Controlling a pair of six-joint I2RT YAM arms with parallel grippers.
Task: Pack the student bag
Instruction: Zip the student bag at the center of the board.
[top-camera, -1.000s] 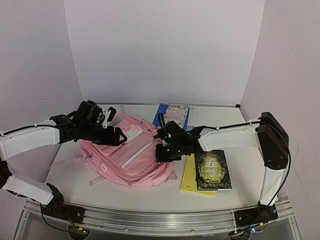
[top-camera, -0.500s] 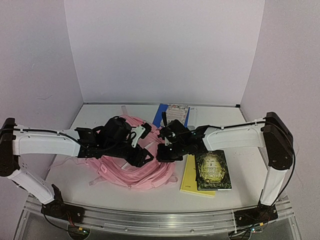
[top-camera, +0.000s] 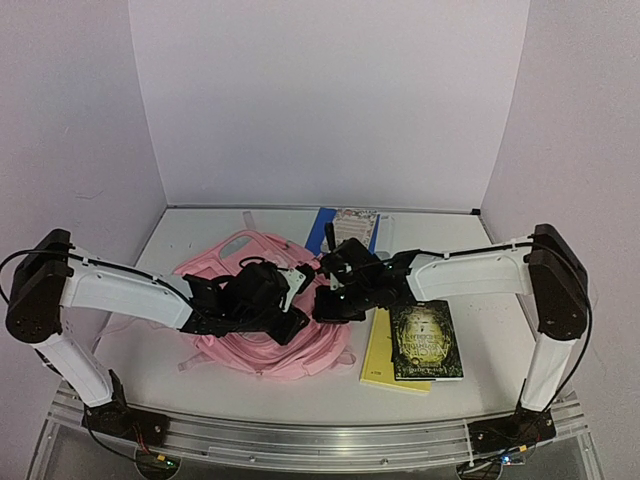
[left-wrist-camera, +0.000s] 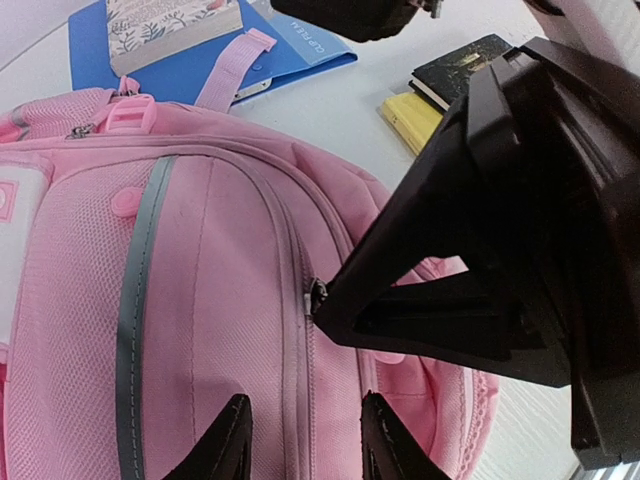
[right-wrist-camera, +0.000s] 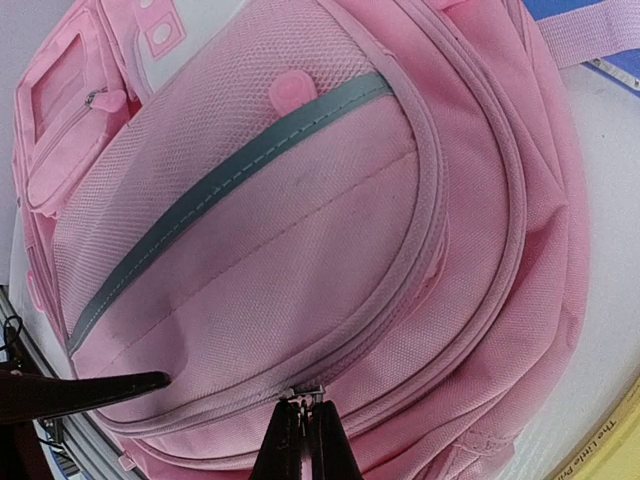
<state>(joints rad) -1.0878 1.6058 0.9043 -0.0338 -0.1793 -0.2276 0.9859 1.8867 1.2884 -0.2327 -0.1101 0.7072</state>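
— pink student bag (right-wrist-camera: 300, 230) lies flat on the table (top-camera: 490, 340), right under our left gripper (left-wrist-camera: 308, 430), whose jaws stand apart. which step?
— unzipping, we judge: our right gripper (right-wrist-camera: 305, 425), just beside it, is clamped on the zip pull (right-wrist-camera: 306, 392). next we pin fabric and draw the pull along its track.

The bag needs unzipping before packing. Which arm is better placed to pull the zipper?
Right. The right gripper is shut on the zipper pull; the left gripper hangs part open above the bag.
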